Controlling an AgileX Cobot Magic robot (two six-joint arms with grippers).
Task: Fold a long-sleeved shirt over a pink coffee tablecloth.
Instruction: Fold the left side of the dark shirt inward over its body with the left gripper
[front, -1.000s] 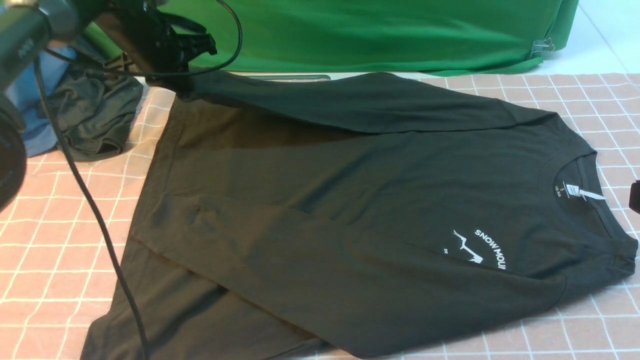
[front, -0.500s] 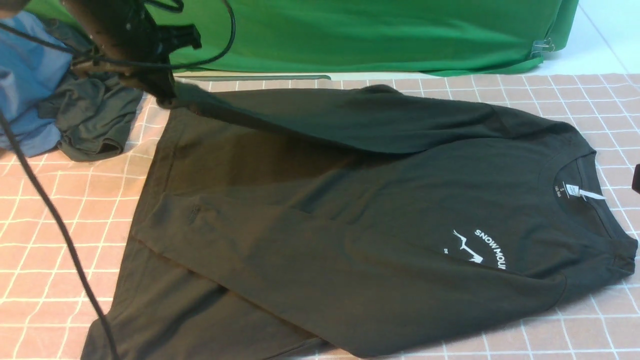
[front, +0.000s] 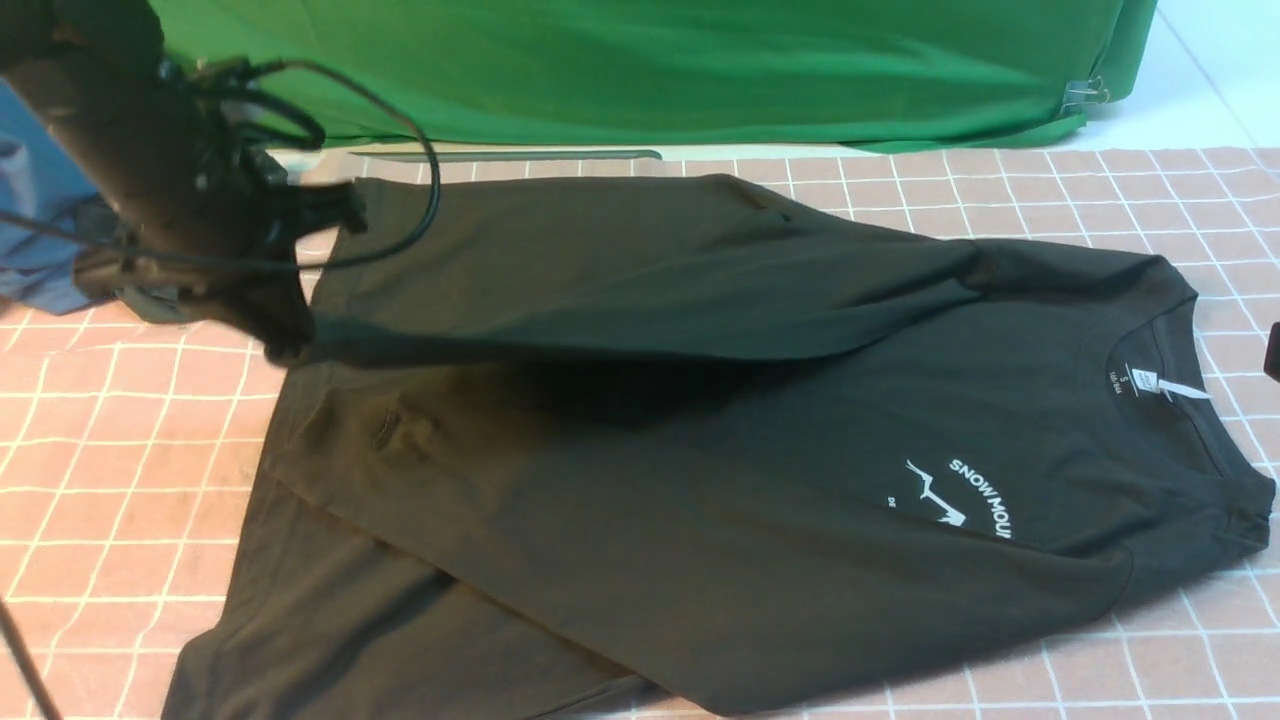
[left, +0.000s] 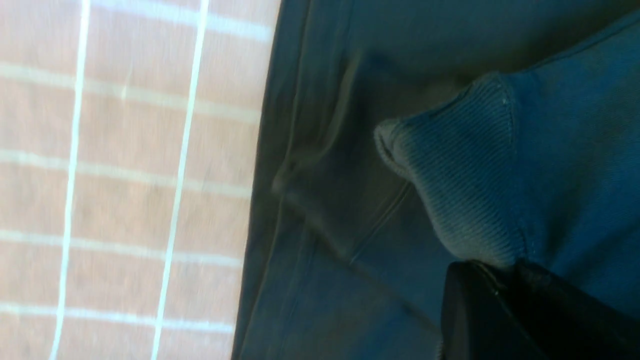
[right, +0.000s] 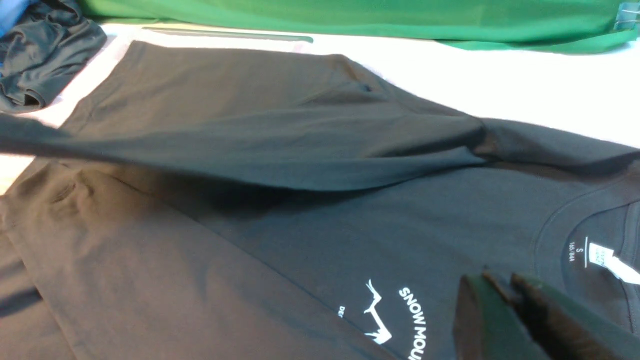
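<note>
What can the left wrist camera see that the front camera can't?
Only the left wrist view: the ribbed cuff up close, pinched in the left gripper. Only the front view: the whole shirt with its white logo and neck label, plus the green cloth behind. Both: black shirt fabric lying on the pink tablecloth.

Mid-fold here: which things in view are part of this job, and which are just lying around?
In the job: long-sleeved shirt, its sleeve cuff clamped in the left gripper; pink coffee tablecloth beneath it.
Lying about: green cloth at the back; crumpled dark garment and blue garment at the far left; metal clip on the green cloth.
</note>
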